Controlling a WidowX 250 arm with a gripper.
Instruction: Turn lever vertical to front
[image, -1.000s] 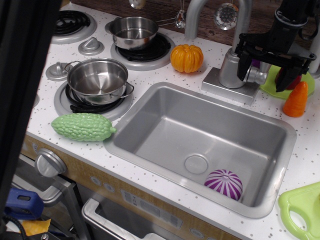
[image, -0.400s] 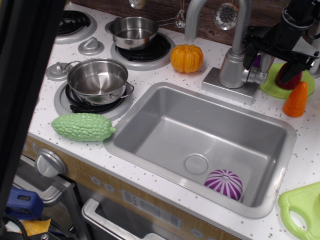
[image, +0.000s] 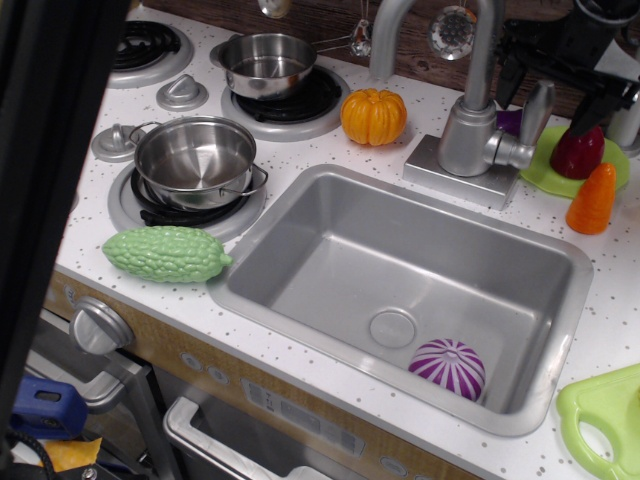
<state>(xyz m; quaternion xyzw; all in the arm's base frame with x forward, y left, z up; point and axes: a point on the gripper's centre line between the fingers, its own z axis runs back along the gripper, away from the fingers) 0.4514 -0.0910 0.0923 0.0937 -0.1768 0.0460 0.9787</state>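
One black hand (image: 556, 88) hangs at the top right of the toy kitchen, above and just behind the lever (image: 535, 113), its two dark fingers (image: 512, 78) spread apart on either side of the lever's top end, gripping nothing that I can see. That lever is a short flat silver-grey handle standing nearly upright, tilted slightly, on a stubby peg on the right side of the faucet (image: 472, 110), whose round base sits on a square plate at the back edge of the sink (image: 330, 250). A purple and white striped ball (image: 448, 368) lies in the sink's front right corner, near the drain. On the white speckled tabletop (image: 300, 150), an orange pumpkin (image: 373, 116) sits just left of the faucet, and an orange carrot (image: 593, 199) stands to its right, beside a dark red vegetable (image: 578, 152) on a green plate (image: 540, 170). Two steel pots (image: 196, 160) rest on the stove burners at left, and a green bumpy gourd (image: 165, 253) lies in front of them.
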